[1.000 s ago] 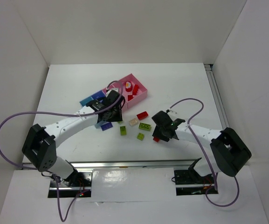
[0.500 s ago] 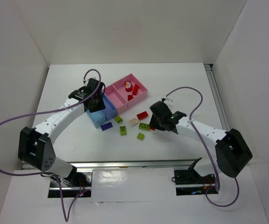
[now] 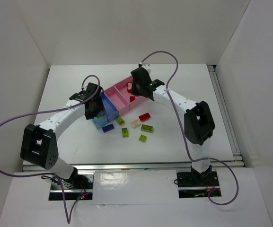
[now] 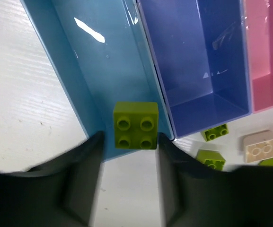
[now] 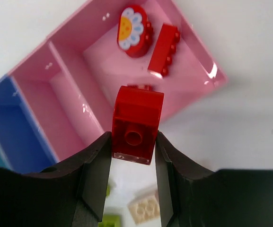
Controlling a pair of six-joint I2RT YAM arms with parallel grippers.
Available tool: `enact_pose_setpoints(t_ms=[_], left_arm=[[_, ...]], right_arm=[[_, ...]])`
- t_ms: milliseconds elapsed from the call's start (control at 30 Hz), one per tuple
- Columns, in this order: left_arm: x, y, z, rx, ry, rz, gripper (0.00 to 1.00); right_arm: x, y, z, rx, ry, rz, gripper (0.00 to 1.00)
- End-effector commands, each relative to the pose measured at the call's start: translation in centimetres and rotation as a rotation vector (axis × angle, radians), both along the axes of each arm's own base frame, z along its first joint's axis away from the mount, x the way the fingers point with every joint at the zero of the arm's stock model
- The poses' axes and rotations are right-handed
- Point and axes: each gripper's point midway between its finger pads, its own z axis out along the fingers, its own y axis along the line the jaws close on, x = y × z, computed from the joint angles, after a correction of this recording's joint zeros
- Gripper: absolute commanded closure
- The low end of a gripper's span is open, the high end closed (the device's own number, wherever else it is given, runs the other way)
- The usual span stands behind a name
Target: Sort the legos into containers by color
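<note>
Two arms busy. R gripper (image 5: 132, 140): fingers clamp red plastic studded brick (image 5: 137, 116) over pink plastic tray (image 5: 193, 71). L gripper (image 4: 129, 137): fingers narrowly apart, lime green 2x2 brick (image 4: 135, 124) betw. tips, prob. loose, in light blue tray (image 4: 103, 61).

Loose legos (image 3: 147, 128) on table (image 3: 188, 90), just before containers (image 3: 118, 95)

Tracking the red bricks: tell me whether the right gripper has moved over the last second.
Yes. The right gripper went from beside the loose bricks up and left to above the far pink tray, a red brick between its fingers.
</note>
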Motion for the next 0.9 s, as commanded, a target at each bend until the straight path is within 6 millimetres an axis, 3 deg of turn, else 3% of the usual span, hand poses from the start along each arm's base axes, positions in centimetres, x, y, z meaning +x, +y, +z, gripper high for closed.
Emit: enact_pose_setpoints(t_ms=[0,67,133,167,267,300,333,367,400,433,467,500,533,567,600,700,733,867], left_arm=[[0.3,0.2,-0.4,0.008,0.000,0.000,0.32],[0.3,-0.1,0.2,0.004,-0.012,-0.009,0.17],[0.2,0.1,0.8,0.012,-0.019,-0.004,0.10],[0.2,0.0,1.5,0.022,-0.041,-0.019,0.10],[-0.4,-0.7,3.0,0.044,-0.083,-0.056,0.12],[-0.9,-0.9,3.8,0.043,-0.105,-0.068,0.14],[-1.2,-2.2,4.6,0.033,-0.127,-0.106,0.18],[-1.4,-2.7,5.0,0.040,-0.141,-0.132,0.20],[-2.2,-3.9,5.6,0.033,-0.152,-0.174,0.22],[-2.5,-4.5,5.6,0.036,-0.152,-0.203,0.23],[-3.2,-5.5,5.5,0.022,-0.156,-0.250,0.24],[-3.5,-7.1,5.5,0.003,-0.166,-0.337,0.24],[-4.4,-8.8,5.7,-0.013,-0.179,-0.409,0.24],[-4.9,-9.7,5.4,-0.020,-0.177,-0.453,0.24],[-5.7,-10.5,4.7,-0.025,-0.151,-0.497,0.24],[-6.6,-12.8,2.7,-0.019,-0.094,-0.559,0.24],[-6.9,-13.2,2.0,-0.018,-0.074,-0.562,0.21],[-7.3,-14.3,-1.0,-0.028,0.005,-0.521,0.15]], right_arm=[[4.4,-0.3,-0.7,-0.041,-0.017,-0.006,0.70],[6.6,0.6,-0.9,-0.032,-0.031,-0.016,0.50],[7.1,0.7,-1.1,-0.046,-0.021,-0.023,0.29],[7.5,0.7,0.1,-0.040,-0.042,-0.032,0.28],[7.1,0.2,1.0,-0.032,-0.065,-0.041,0.28],[6.0,-0.5,-0.4,-0.051,-0.038,-0.040,0.28],[5.5,-1.0,1.8,-0.029,-0.080,-0.048,0.29],[4.8,-1.7,1.9,-0.027,-0.084,-0.065,0.32],[3.1,-2.8,-0.5,-0.054,-0.034,-0.069,0.33],[2.2,-3.4,1.7,-0.026,-0.075,-0.071,0.33],[1.2,-4.0,1.5,-0.027,-0.073,-0.071,0.33],[-0.7,-5.0,-1.0,-0.053,-0.019,-0.057,0.33],[-1.5,-5.9,0.3,-0.033,-0.036,-0.059,0.33],[-2.5,-6.5,-0.3,-0.047,-0.016,-0.058,0.33],[-3.9,-6.9,-1.7,-0.067,0.028,-0.031,0.32],[-6.4,-8.1,-2.5,-0.093,0.092,-0.014,0.19],[-7.5,-8.8,-3.8,-0.101,0.121,-0.023,0.17],[-10.3,-10.8,-4.0,-0.079,0.135,-0.057,0.05]])
